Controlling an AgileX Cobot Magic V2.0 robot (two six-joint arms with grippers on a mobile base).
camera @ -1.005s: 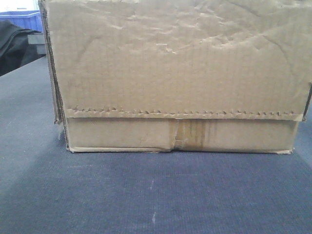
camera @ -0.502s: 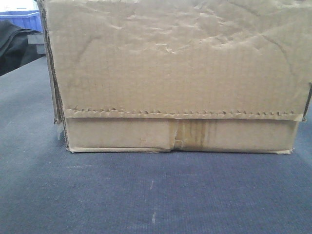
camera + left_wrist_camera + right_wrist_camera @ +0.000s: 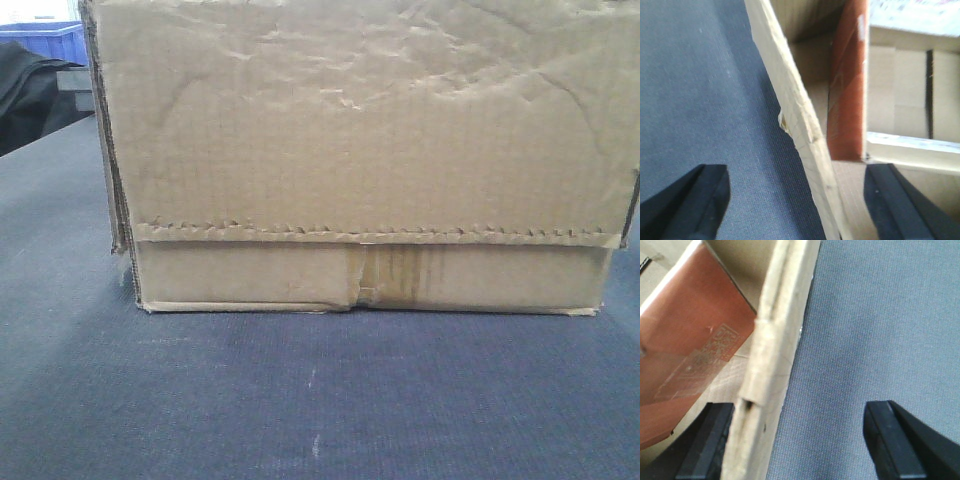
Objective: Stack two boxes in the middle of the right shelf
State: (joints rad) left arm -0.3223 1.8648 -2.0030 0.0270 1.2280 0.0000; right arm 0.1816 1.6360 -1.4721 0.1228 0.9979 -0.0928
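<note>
The left tool (image 3: 795, 172) gapes wide, its dark fingers astride the left wall of the large brown box (image 3: 360, 150). The box sits on the grey tabletop (image 3: 300, 410), wrinkled, with a serrated flap edge and stained centre tape, and inside it stands a smaller carton (image 3: 847, 95) with a red-brown side. The right tool (image 3: 797, 410) is spread equally wide across the box's right wall.

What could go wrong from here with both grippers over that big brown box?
The left gripper and right gripper each straddle only a thin wall of the brown box, whose left edge is already nicked and may tear. The red-sided carton inside could shift on lifting.
</note>
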